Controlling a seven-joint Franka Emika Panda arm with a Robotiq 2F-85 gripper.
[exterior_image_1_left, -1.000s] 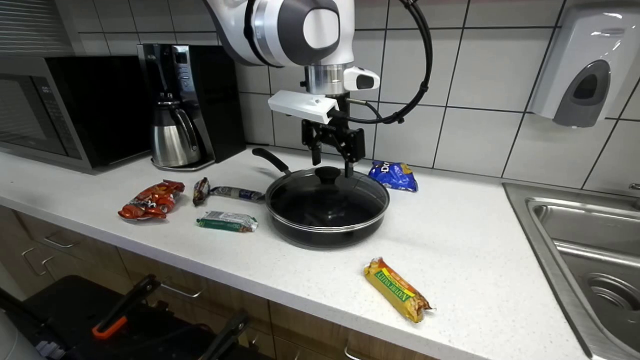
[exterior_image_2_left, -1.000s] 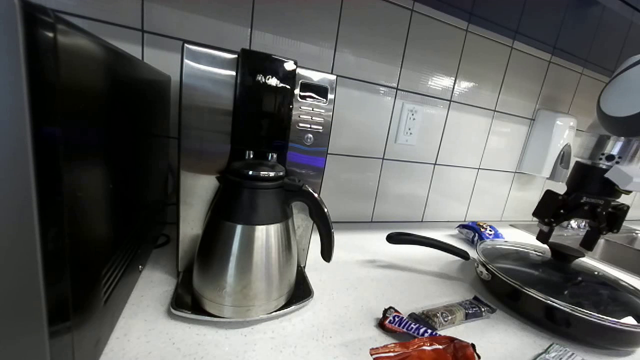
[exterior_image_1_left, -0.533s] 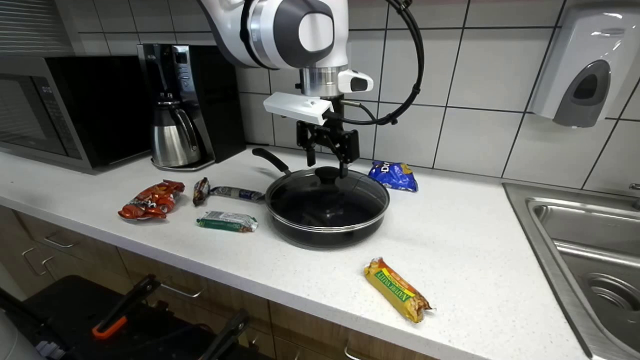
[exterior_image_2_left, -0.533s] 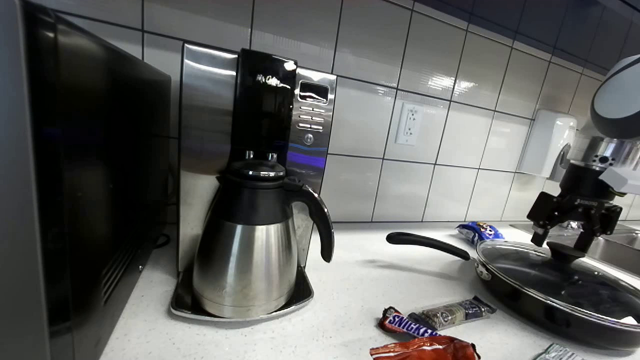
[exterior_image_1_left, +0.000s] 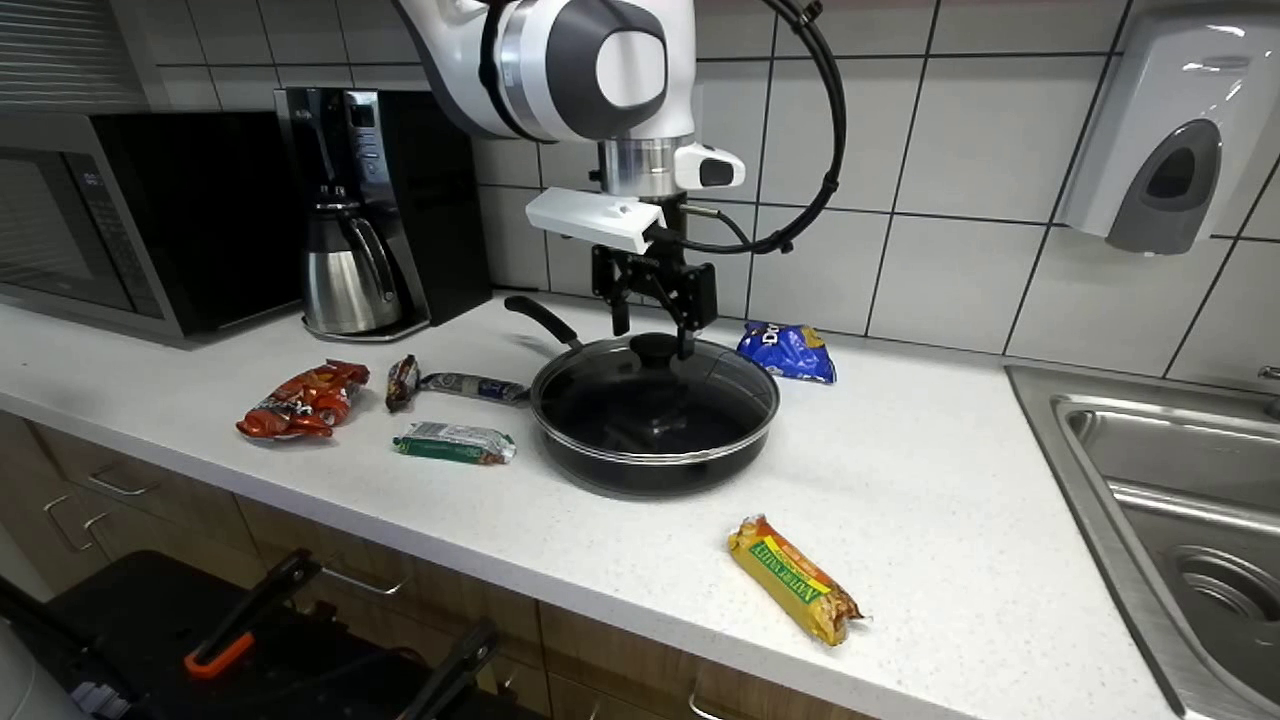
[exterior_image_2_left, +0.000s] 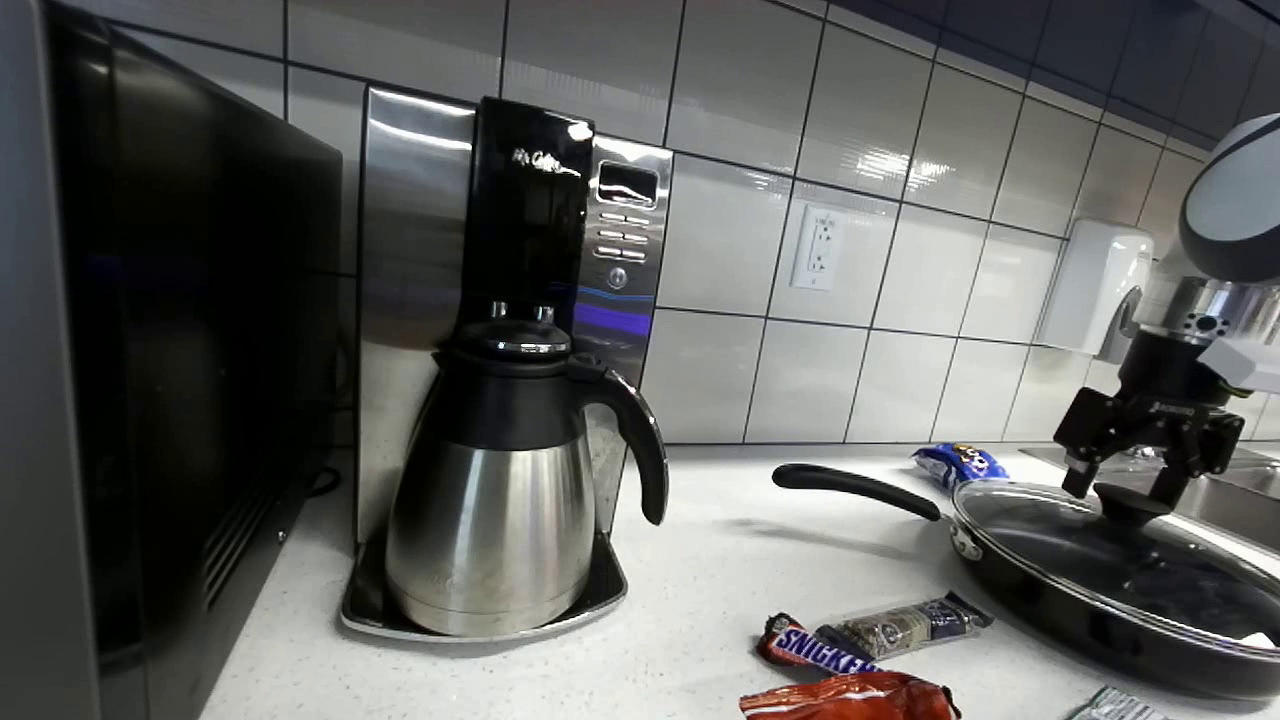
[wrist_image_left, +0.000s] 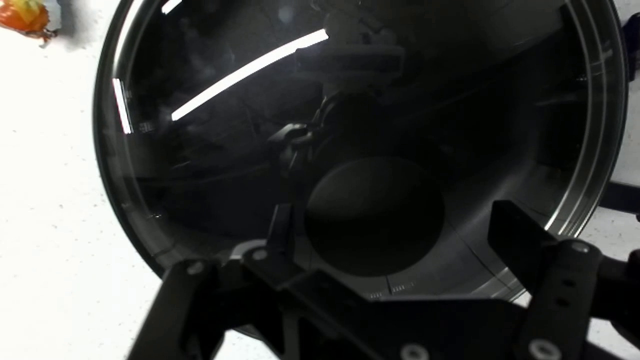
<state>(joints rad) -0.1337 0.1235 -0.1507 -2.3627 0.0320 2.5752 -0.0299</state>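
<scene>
Spread wide, the black gripper (wrist_image_left: 390, 215) hangs pointing down with its 2 fingers (wrist_image_left: 515, 227) on either side of the round black knob (wrist_image_left: 375, 220) of a glass lid (exterior_image_1_left: 610, 400); the wrist view shows a gap between each finger and the knob. Whether the tips are level with the knob or above it, I cannot tell. Beneath, the lid sits on a black frying pan (exterior_image_1_left: 655, 478) in the middle of the scene, which rests flat on the counter (exterior_image_1_left: 950, 480). Its long axis runs along the handle (exterior_image_1_left: 540, 320), which points far left, toward the coffee maker (exterior_image_2_left: 535, 210). That machine reads "Mr. Coffee", and a steel carafe (exterior_image_2_left: 490, 520) stands upright on its base. Left of the pan, a wrapper (exterior_image_2_left: 815, 648) shows most of "Snickers", just beside a clear-and-blue bar (exterior_image_2_left: 900, 630); an orange-red packet (exterior_image_1_left: 305, 400) and a green-and-white bar (exterior_image_1_left: 455, 443) lie nearer. "Do" can be read on a blue packet (exterior_image_1_left: 788, 352) at the pan's far right. At the near right, a yellow bar (exterior_image_1_left: 795, 580) labelled "Nature Valley" lies slantwise, from far left to near right. White and speckled, the counter runs from a microwave (exterior_image_1_left: 215, 210) at the left to a steel sink (exterior_image_1_left: 1062, 440) at the right, below pale wall tiles (exterior_image_1_left: 830, 130) with an outlet (exterior_image_2_left: 818, 247) and a soap dispenser (exterior_image_1_left: 1160, 140).
</scene>
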